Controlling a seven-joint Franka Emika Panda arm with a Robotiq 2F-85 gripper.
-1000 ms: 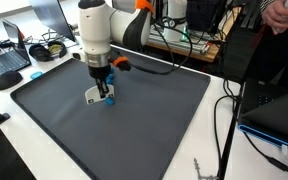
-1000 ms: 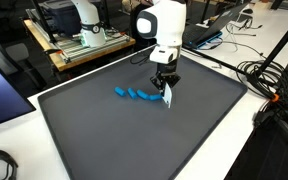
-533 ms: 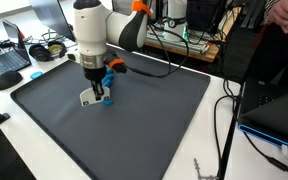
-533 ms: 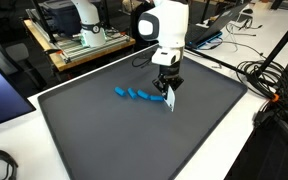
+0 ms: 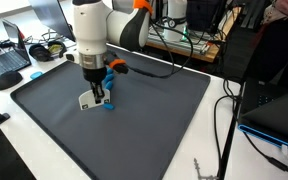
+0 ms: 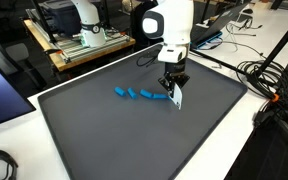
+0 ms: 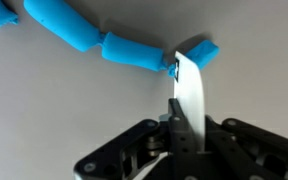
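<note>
My gripper [image 5: 100, 90] [image 6: 174, 85] is shut on a thin white flat card [image 7: 191, 92], held on edge and pointing down at the dark grey mat [image 5: 149, 125] [image 6: 104, 140]. The card [image 6: 176, 98] [image 5: 88, 99] touches the end of a curved row of several blue pieces [image 6: 136, 95] [image 7: 84, 35]. In the wrist view one small blue piece [image 7: 205, 52] lies just past the card's tip, on the card's other side from the row. In an exterior view several blue pieces show beside the gripper.
The mat covers most of a white table [image 5: 44, 70]. Laptops [image 5: 6, 62] and headphones [image 5: 42, 49] lie beyond one edge, cables [image 6: 269, 85] and a black stand beyond another. A second robot base [image 6: 84, 20] stands on a cart behind.
My gripper has slid a short way along the mat with the card, towards the end of the blue row. The blue pieces have barely shifted.
</note>
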